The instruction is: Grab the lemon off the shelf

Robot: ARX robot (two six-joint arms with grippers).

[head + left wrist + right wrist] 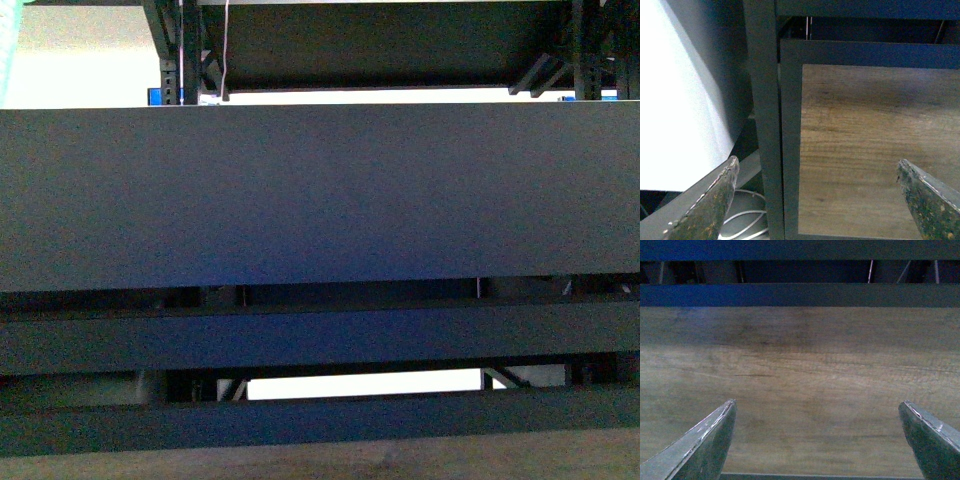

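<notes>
The lemon is out of view in all three views. The black shelf fills the front view, its wide dark front lip right before the camera and more dark rails below it. Neither arm shows in the front view. In the left wrist view my left gripper is open over a black upright and the wooden board of a tier, with nothing between the fingers. My right gripper is open over a wooden tier board, holding nothing.
A white wall stands beside the shelf upright, and white cable lies coiled below. Dark crossbars run behind the wooden board. Diagonal braces and an upper tier show at the top of the front view.
</notes>
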